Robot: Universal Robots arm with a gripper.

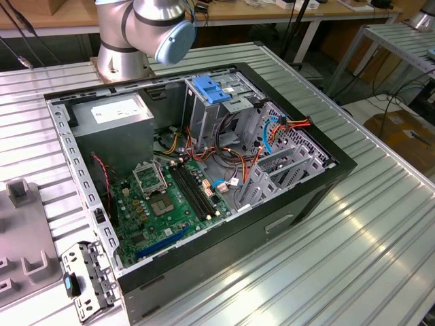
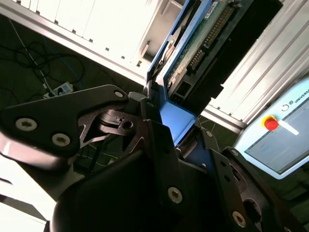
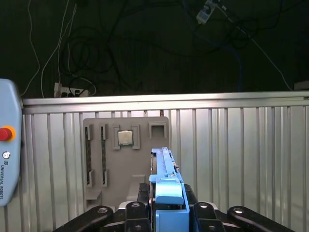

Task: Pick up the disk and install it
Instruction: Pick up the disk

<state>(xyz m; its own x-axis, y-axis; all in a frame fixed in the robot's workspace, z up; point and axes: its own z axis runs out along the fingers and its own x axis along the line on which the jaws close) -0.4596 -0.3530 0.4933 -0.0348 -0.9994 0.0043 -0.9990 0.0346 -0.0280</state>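
My gripper [image 2: 166, 123] is shut on the disk [image 2: 193, 53], a flat drive with blue plastic side rails and its green circuit board and connector row showing. In the first wrist view the disk [image 3: 166, 176] stands edge-on, its blue rail rising from between the black fingers [image 3: 133, 212] of the gripper [image 3: 166, 210]. The disk is held in the air above the ribbed metal table [image 3: 241, 154]. In the exterior view the open computer case [image 1: 319, 180] lies on its side, with the tall grey cage and its blue handle [image 1: 214, 89] at the back.
Inside the case are a green motherboard [image 1: 170, 197], a grey power supply box [image 1: 112, 112] and loose cables [image 1: 272, 132]. A grey fixture plate [image 3: 125, 159] holding a processor chip [image 3: 125, 137] lies on the table. A pendant with a red button [image 2: 270, 123] stands near. The arm base [image 1: 126, 41] stands behind the case.
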